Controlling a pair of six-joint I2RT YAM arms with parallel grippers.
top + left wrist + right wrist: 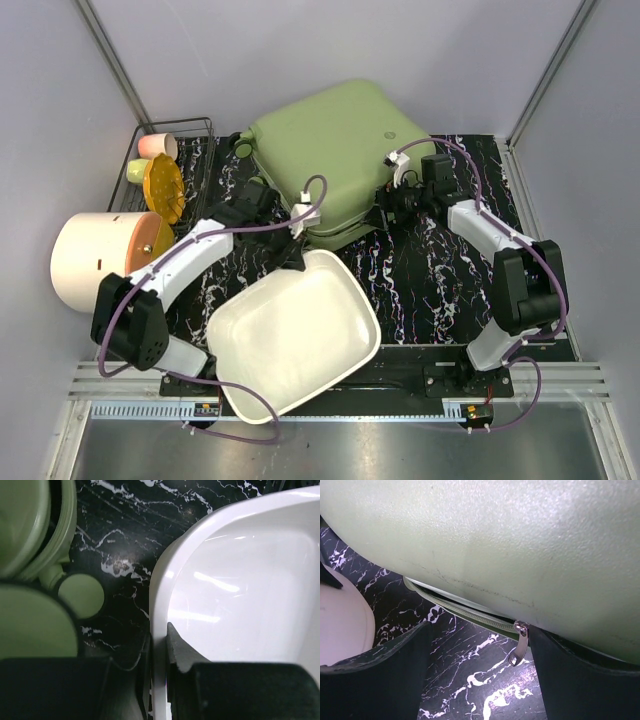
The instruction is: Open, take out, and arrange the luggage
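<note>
Starting at the far-left corner of the bench, a wire rack (190,128) is holding two cups (158,146) and an orange plate (163,188). A cream drum (100,255) is sitting against the left edge just nearer than it.

Moving in, the left gripper (159,639) is reaching toward the middle of the bench and clamping on the far rim of the white bin (300,335), one finger inside the wall and one outside. That bin is taking up the near-centre and looks to be tipping out over the near edge. Its inside is showing nothing but glare.

Just beyond it the suitcase (330,135) is lying flat at the far edge, centre. A green wheel (81,596) is poking out onto the dark marbled top close by the bin's corner.

Over to the right, the right gripper (480,645) is working the suitcase's near-right side. Its fingers are standing apart, with the zipper pull (520,645) dangling between them, not pinched.

As for progress, the seam is gaping to one side of that pull, so I'm judging the unzipping as partly done. The lid is not yet folded back. No lining is showing, and I can't tell whether anything is inside. Finishing the opening, taking things out and arranging them all look to be ahead.
</note>
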